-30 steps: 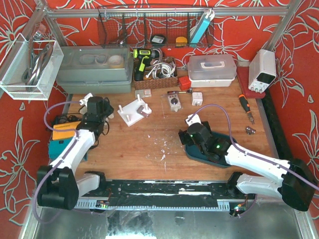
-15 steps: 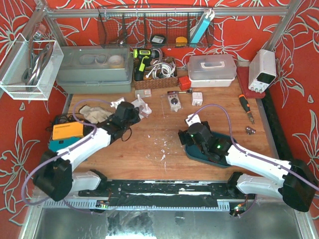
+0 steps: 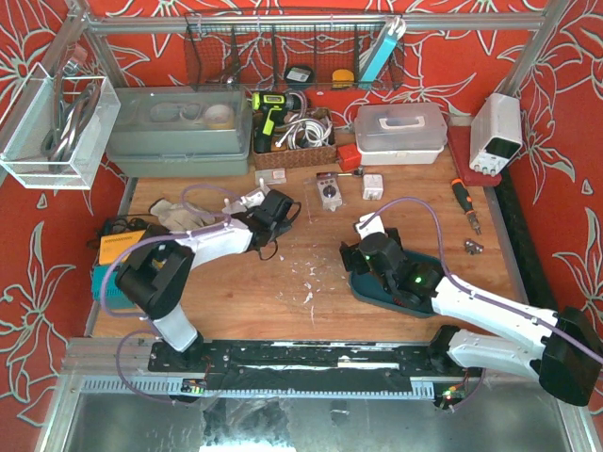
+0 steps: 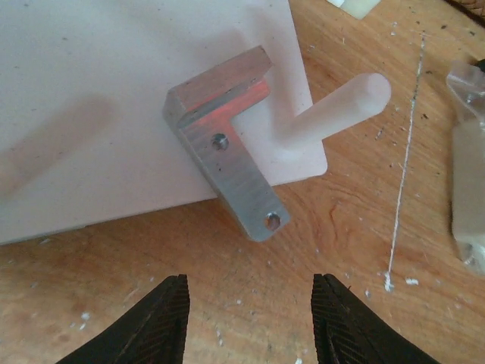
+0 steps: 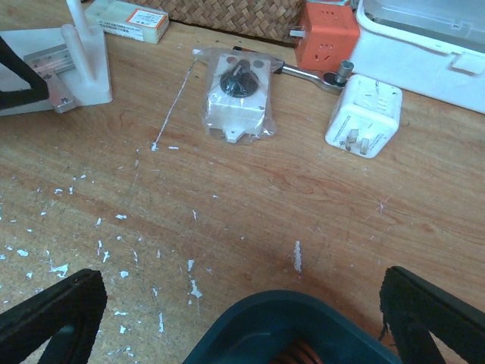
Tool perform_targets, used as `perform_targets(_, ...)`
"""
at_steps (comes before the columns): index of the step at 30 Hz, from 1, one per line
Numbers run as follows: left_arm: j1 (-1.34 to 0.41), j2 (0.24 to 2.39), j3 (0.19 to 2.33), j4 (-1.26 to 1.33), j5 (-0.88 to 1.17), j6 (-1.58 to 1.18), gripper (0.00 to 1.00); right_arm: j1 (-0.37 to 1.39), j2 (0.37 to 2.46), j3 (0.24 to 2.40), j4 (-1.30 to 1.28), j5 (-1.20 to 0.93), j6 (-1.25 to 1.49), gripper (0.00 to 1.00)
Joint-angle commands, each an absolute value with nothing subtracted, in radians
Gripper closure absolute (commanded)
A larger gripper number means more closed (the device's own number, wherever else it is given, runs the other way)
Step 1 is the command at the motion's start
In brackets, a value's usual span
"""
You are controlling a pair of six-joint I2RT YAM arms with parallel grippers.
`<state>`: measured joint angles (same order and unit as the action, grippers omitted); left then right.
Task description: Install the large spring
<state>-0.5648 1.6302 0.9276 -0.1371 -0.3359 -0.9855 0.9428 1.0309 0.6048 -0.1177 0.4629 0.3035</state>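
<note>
left wrist view: the two left fingers (image 4: 163, 322) stand spread and empty over the counter (image 4: 151, 258), just short of one white plate (image 4: 91, 91). the plate carries one aluminium bracket (image 4: 227, 159) with two holes and one peg (image 4: 333, 110) in clear view. right wrist view: the two right fingers (image 5: 53, 311) are spread wide above one teal tray (image 5: 227, 334), where a coppery sliver of the large spring (image 5: 297, 353) peeks out.

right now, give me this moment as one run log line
left gripper open, near metal bracket on white board | right gripper open above teal tray | nearby peg bare | nothing gripped
</note>
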Motion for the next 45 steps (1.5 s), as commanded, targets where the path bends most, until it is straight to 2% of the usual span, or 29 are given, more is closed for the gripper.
perform_targets(1,-0.575,1.711,1.016,-0.179,-0.404,-1.023,0.52,0.947,1.011,0.590,-0.105,0.500,0.311,0.01)
perform_targets(12,-0.575,1.849,1.132,-0.253,-0.499,-1.019,0.53,0.946,1.005,0.590,-0.101,0.486,0.306,0.01)
perform_targets(22,-0.569,1.907,1.164,-0.232,-0.505,-1.002,0.54,0.947,0.980,0.540,0.035,0.250,0.282,0.01)
perform_targets(45,-0.535,1.935,1.165,-0.266,-0.481,-1.014,0.64,0.947,0.927,0.523,0.025,0.302,0.287,0.01)
